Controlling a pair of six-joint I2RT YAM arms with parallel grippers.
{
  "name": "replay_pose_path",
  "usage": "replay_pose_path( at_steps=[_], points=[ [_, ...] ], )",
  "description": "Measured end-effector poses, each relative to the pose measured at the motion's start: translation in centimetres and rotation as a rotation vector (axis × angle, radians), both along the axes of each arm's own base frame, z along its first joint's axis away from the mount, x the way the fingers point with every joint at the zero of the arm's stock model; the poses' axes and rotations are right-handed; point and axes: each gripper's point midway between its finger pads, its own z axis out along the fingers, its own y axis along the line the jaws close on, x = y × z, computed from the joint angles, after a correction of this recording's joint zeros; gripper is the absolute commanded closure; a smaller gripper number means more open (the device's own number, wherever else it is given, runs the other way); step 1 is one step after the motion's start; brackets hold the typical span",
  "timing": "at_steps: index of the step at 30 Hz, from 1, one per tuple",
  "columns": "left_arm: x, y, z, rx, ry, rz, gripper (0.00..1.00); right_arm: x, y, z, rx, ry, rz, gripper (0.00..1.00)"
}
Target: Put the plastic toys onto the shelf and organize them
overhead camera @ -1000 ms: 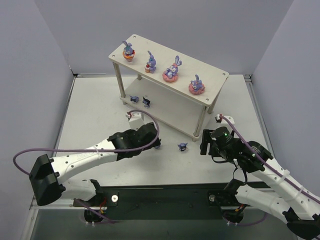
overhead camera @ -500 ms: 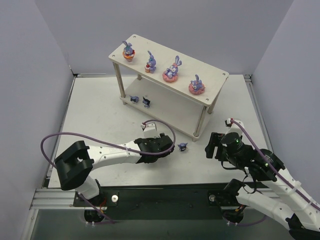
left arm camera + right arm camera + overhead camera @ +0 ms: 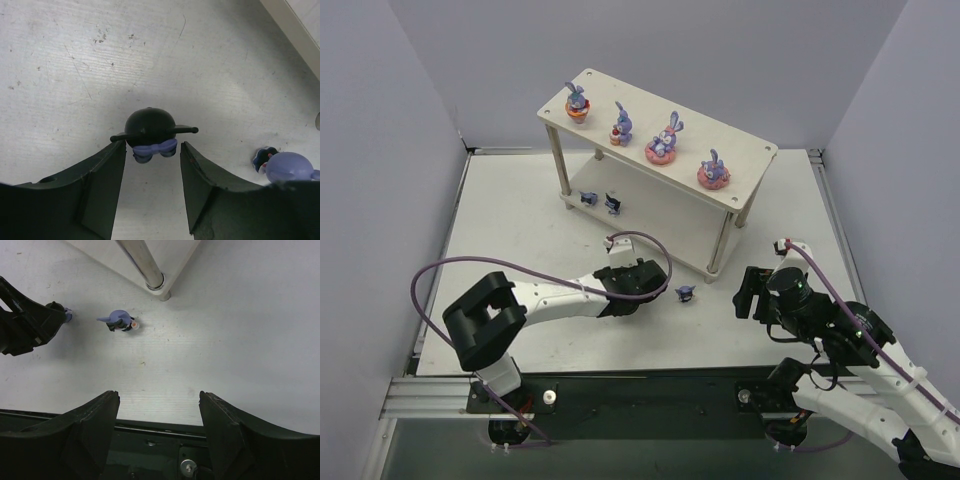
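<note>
The pale wooden shelf (image 3: 620, 101) carries four purple rabbits on its top board, among them one at the left end (image 3: 577, 101) and one at the right end (image 3: 713, 170). Two dark blue figures (image 3: 587, 198) stand on the lower board. My left gripper (image 3: 152, 150) is down on the table, open, its fingers on either side of another dark blue figure (image 3: 150, 131) with a small gap showing. One more blue figure (image 3: 686, 293) lies just to its right and also appears in the right wrist view (image 3: 120, 320). My right gripper (image 3: 159, 405) hangs open and empty.
The shelf's front right leg (image 3: 145, 265) stands just beyond the loose figure. The left arm's purple cable (image 3: 440, 275) loops over the table's left side. A black base rail (image 3: 640, 385) runs along the near edge.
The left arm has swung right and lowered over a dark blue figure, and its jaws have narrowed around it. The right arm has drawn back slightly to the right.
</note>
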Motion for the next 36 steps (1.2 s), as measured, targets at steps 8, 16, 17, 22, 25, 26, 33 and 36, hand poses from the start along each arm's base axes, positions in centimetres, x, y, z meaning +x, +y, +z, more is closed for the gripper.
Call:
replay_pose_path(
  at_steps=[8,16,17,22,25,26,33,36],
  points=[
    [0.5,0.3,-0.6,0.021,-0.001,-0.001,0.42,0.1,-0.2,0.0,-0.016,-0.008,0.001,0.34],
    [0.9,0.7,-1.0,0.037,0.003,0.01,0.43,0.1,-0.3,0.1,-0.016,-0.013,-0.001,0.34],
    [0.9,0.7,-1.0,0.038,0.002,0.011,0.44,0.1,-0.3,0.1,-0.016,-0.013,0.0,0.34],
    [1.1,0.8,-1.0,0.039,-0.002,0.017,0.54,0.1,-0.4,0.2,-0.013,-0.017,-0.001,0.34],
    [1.2,0.9,-1.0,0.042,-0.003,0.016,0.6,0.1,-0.4,0.2,-0.013,-0.017,0.0,0.34],
    [1.2,0.9,-1.0,0.044,-0.004,0.015,0.61,0.1,-0.4,0.2,-0.013,-0.017,-0.001,0.34],
    [1.3,1.0,-1.0,0.064,-0.008,-0.01,0.77,0.0,-0.4,0.2,-0.012,-0.018,-0.001,0.34],
    [1.4,1.1,-0.9,0.073,-0.019,-0.039,0.83,0.0,-0.5,0.1,-0.014,-0.016,-0.002,0.34]
  ],
)
